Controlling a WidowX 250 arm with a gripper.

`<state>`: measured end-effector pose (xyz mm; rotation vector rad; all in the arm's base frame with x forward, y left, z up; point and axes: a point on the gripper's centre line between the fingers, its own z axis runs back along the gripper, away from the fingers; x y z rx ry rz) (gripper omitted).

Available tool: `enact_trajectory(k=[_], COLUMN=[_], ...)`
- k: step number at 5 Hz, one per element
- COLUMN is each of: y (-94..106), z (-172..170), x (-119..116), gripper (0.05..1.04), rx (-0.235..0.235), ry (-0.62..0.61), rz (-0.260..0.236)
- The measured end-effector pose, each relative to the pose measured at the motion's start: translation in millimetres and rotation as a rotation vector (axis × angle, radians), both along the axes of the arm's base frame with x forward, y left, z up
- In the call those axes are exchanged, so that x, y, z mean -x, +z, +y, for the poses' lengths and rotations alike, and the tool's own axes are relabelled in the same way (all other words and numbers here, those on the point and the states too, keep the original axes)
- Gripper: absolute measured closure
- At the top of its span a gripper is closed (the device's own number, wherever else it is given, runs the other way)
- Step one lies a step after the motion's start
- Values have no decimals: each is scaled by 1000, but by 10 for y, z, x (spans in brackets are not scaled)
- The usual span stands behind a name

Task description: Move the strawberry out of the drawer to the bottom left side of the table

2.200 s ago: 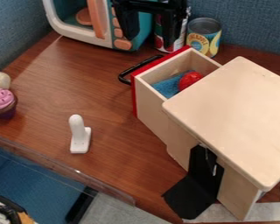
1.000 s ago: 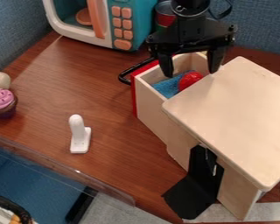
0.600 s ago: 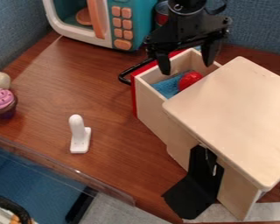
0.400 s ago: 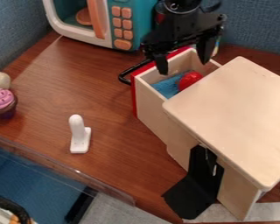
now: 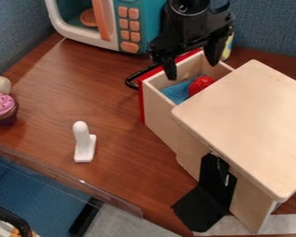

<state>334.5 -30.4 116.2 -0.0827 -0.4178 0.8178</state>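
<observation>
Camera view: the empty claw (image 5: 192, 71) hangs spread above the drawer (image 5: 158, 111), the strawberry (image 5: 200, 85) lower and slightly rightward in view.

The table (image 5: 83, 92) carries a toy microwave (image 5: 149, 23), can (image 5: 228, 47), cupcake (image 5: 2, 107), white bracket (image 5: 83, 143) and drawer box (image 5: 249, 120).

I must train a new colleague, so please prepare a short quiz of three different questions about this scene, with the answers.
1. Multiple choice: What colour is the cloth that lies with the strawberry in the open drawer?
A) yellow
B) blue
C) green

2. True or false: The tool is open, and the strawberry is not in its grasp.

3. Fill in the blank: In the camera view, the pink-topped cupcake is to the ____ of the drawer.

Key: 1. B; 2. true; 3. left
</observation>
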Motion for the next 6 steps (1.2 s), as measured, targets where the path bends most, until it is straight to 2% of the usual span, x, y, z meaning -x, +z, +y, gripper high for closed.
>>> enact_trajectory(k=[2, 6], y=[-213, -328], z=[-18, -69], x=[-7, -124], gripper=[84, 84], rx=[9, 23], ry=[56, 112], rz=[51, 62])
